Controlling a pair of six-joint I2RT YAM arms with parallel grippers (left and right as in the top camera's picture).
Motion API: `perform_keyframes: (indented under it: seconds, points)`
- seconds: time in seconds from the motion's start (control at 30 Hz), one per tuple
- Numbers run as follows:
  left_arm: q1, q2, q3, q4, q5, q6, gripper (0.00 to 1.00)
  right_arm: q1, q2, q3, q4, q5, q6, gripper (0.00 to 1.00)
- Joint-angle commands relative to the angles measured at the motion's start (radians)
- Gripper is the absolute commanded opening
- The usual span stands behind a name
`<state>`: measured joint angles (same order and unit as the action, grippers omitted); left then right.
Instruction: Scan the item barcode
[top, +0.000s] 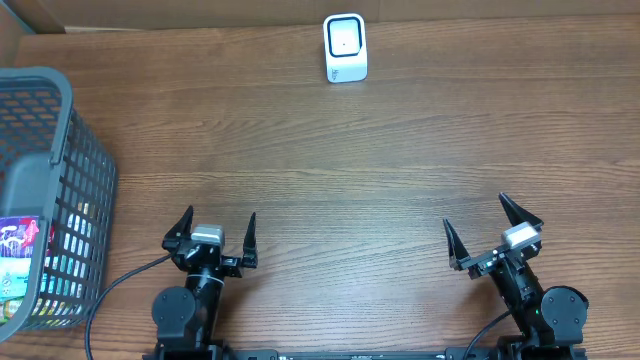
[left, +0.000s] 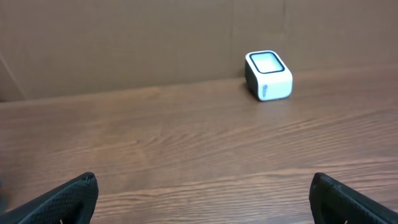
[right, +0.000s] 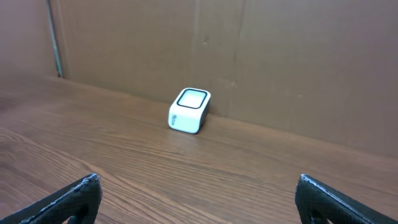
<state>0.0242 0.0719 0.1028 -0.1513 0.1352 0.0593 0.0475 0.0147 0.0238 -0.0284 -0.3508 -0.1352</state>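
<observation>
Leftward of the open, empty left claw (top: 219, 222) is set the grey plastic mesh basket (top: 60, 130) of colourful packets (top: 22, 245); the open right claw (top: 477, 215) is placed farther off.

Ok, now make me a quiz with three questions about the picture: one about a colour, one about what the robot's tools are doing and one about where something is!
1. What colour is the basket?
A) red
B) grey
C) yellow

2. How are the left tool and the right tool?
A) both open and empty
B) both shut tight
C) one is holding the scanner

3. Where is the white scanner?
A) inside the basket
B) in the left tool
C) at the far edge of the table, near the middle

Answers:
1 B, its mesh walls and rim are grey.
2 A, each one stands wide open with nothing in it.
3 C, it stands alone on the wood, far from both tools.
</observation>
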Motion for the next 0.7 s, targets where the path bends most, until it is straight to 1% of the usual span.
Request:
perform_keyframes:
  seconds: [0.0, 0.17, 0.4, 0.43, 0.47, 0.57, 0.67]
  points:
    - [-0.001, 0.066, 0.123, -0.016, 0.026, 0.02, 1.0, 0.004, -0.012, 0.071, 0.004, -0.023, 0.016, 1.0]
    - [-0.001, 0.199, 0.264, -0.058, 0.029, 0.024, 1.0, 0.004, -0.012, 0.135, -0.011, -0.059, 0.017, 1.0]
    - [-0.001, 0.412, 0.517, -0.15, 0.085, 0.024, 1.0, 0.004, 0.005, 0.282, -0.121, -0.103, 0.016, 1.0]
    - [-0.001, 0.444, 0.565, -0.18, 0.095, 0.024, 1.0, 0.004, 0.018, 0.307, -0.138, -0.113, 0.016, 1.0]
    - [-0.001, 0.503, 0.656, -0.246, 0.096, 0.024, 1.0, 0.004, 0.051, 0.354, -0.163, -0.122, 0.016, 1.0]
    - [-0.001, 0.597, 0.805, -0.369, 0.095, 0.024, 1.0, 0.004, 0.121, 0.431, -0.193, -0.145, 0.016, 1.0]
    - [-0.001, 0.705, 0.976, -0.497, 0.095, 0.055, 1.0, 0.004, 0.224, 0.525, -0.227, -0.192, 0.016, 1.0]
